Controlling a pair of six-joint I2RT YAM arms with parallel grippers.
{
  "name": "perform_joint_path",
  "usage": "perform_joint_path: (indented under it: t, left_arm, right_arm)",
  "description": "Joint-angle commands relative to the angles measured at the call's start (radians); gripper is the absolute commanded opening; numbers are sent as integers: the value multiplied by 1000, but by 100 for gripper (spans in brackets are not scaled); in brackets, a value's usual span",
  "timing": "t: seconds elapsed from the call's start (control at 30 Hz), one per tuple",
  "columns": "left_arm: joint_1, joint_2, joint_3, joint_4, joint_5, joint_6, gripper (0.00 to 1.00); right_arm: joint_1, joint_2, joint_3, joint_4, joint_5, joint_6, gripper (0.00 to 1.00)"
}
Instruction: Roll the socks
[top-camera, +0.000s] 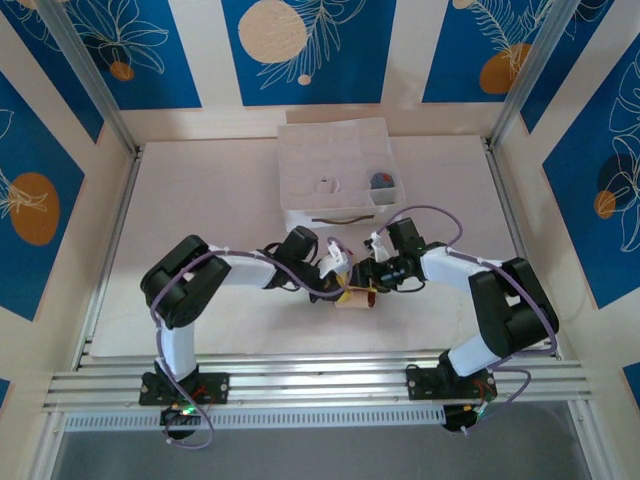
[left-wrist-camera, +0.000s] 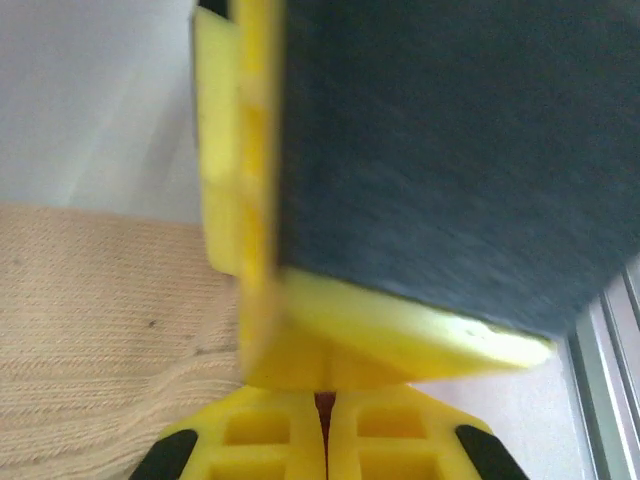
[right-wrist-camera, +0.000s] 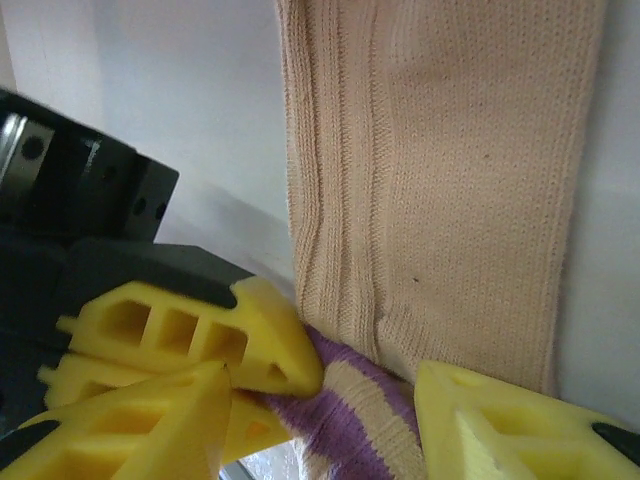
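Two-arm rig, with both arms meeting over the middle of the bench (top-camera: 200, 220). The tan sock (right-wrist-camera: 450, 180) lies flat and unrolled there, its striped cuff (right-wrist-camera: 345, 425) between the parted fingers of the right gripper (right-wrist-camera: 322, 388), which stands partly open around it. The left gripper (left-wrist-camera: 322, 412) has its jaws drawn almost together; we cannot tell whether fabric is pinched. In the white box (top-camera: 300, 150) beyond, the white sock (top-camera: 328, 186) and the grey sock (top-camera: 381, 181) sit as compact bundles in separate compartments. We judge two socks finished and the third barely begun.
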Motion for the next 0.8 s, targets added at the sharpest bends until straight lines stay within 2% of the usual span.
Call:
perform_joint_path:
  t: [0.0, 0.23, 0.27, 0.37, 0.43, 0.6, 0.67, 0.77]
  left_arm:
    - [13, 56, 10, -82, -74, -146, 0]
    - [19, 111, 6, -62, -104, -263, 0]
    - [19, 109, -2, -49, -105, -273, 0]
    - [21, 95, -26, -22, -112, -275, 1]
    - [20, 72, -49, 18, -110, -253, 5]
    - [3, -73, -140, 141, -101, -125, 22]
    - [-15, -145, -169, 149, -114, -22, 25]
    - [-57, -258, -227, 154, -197, 170, 32]
  right_arm:
    - [11, -4, -18, 3, 0, -8, 51]
    - [24, 7, -22, -40, 52, 18, 45]
    - [27, 15, -20, -48, 64, 23, 42]
    - [30, 48, -6, -75, 99, 42, 23]
    - [35, 76, 13, -106, 134, 49, 14]
    - [47, 155, 74, -199, 190, 50, 6]
    - [48, 172, 83, -208, 187, 51, 5]
    - [52, 183, 98, -221, 180, 51, 5]
